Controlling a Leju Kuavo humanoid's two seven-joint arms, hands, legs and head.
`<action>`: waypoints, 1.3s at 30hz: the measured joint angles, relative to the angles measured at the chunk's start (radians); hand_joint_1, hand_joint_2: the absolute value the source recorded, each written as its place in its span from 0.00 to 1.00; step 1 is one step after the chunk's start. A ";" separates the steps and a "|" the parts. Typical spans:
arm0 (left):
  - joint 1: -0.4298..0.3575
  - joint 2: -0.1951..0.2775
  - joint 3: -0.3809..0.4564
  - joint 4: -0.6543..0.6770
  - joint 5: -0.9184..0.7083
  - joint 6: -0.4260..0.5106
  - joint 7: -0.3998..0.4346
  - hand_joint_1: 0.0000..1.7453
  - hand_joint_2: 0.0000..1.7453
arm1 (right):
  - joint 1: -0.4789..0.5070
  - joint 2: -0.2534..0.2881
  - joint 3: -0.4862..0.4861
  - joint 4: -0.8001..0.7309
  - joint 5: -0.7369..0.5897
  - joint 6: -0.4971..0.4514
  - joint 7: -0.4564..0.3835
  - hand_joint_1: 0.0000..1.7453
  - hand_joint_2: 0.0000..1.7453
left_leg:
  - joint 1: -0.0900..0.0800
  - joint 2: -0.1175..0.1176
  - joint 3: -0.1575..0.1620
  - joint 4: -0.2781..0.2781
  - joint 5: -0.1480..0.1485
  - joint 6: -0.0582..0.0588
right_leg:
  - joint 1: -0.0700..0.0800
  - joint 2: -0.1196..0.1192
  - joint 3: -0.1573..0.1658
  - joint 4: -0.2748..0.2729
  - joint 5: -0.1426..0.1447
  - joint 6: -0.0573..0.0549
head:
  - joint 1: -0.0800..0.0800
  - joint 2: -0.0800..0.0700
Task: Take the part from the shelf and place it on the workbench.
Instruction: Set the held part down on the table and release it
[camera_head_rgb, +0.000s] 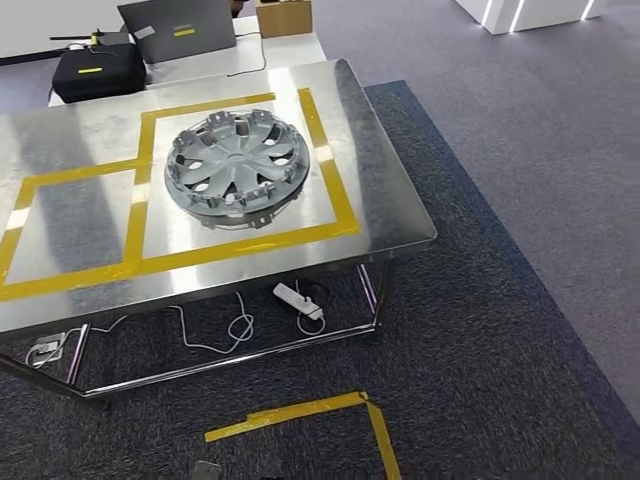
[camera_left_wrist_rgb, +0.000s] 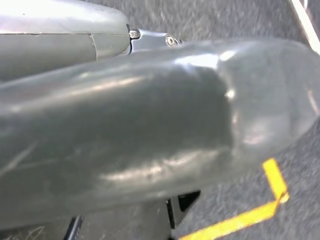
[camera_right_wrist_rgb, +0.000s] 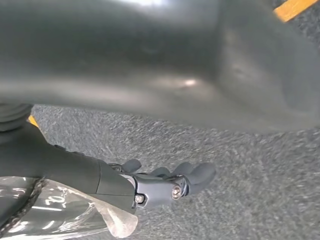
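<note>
Head view: the part, a grey plastic wheel cover, lies flat on the polished steel worktop. It sits inside a rectangle marked in yellow tape, toward the far side of that rectangle and clear of the tape lines. A second taped rectangle adjoins it on the left. No hand touches the wheel cover.

Behind the worktop stands a white table carrying an open laptop, a black case and a cardboard box. Under the worktop, a white power strip and loose white cables lie on the dark carpet. A yellow tape corner is stuck to the carpet in front of the worktop.

Right wrist view: the right hand hangs above the grey carpet. Its dark fingers extend nearly straight, lie close side by side and hold nothing. Clear plastic film wraps the wrist section behind the hand. A broad, blurred grey body panel occupies the area beside the hand.

Left wrist view: a glossy grey cover sits close to the lens, with a small metal bracket of the left hand at its edge. The state of the left fingers cannot be told. Grey carpet and a yellow tape corner are visible beyond the cover.
</note>
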 joint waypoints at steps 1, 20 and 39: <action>-0.001 0.000 0.000 0.000 -0.001 0.000 0.000 0.00 0.00 | 0.000 0.000 0.001 0.001 0.000 0.001 0.000 0.00 0.00 | -0.008 -0.002 0.018 0.021 0.016 0.013 | 0.007 0.011 -0.021 0.005 0.015 -0.003 | 0.000 0.000; -0.003 -0.009 0.015 -0.006 -0.014 0.007 0.013 0.00 0.00 | -0.002 0.008 0.001 0.009 0.003 0.000 -0.025 0.00 0.00 | -0.031 0.086 0.073 -0.289 0.179 0.052 | -0.030 -0.045 0.015 0.142 -0.010 0.094 | 0.007 0.000; -0.001 -0.010 0.040 -0.010 -0.022 -0.021 -0.012 0.00 0.00 | -0.001 0.013 -0.009 0.010 -0.024 -0.012 -0.082 0.00 0.00 | -0.047 -0.079 0.317 -0.360 0.033 0.073 | 0.014 0.104 -0.133 0.008 0.142 0.006 | 0.000 0.000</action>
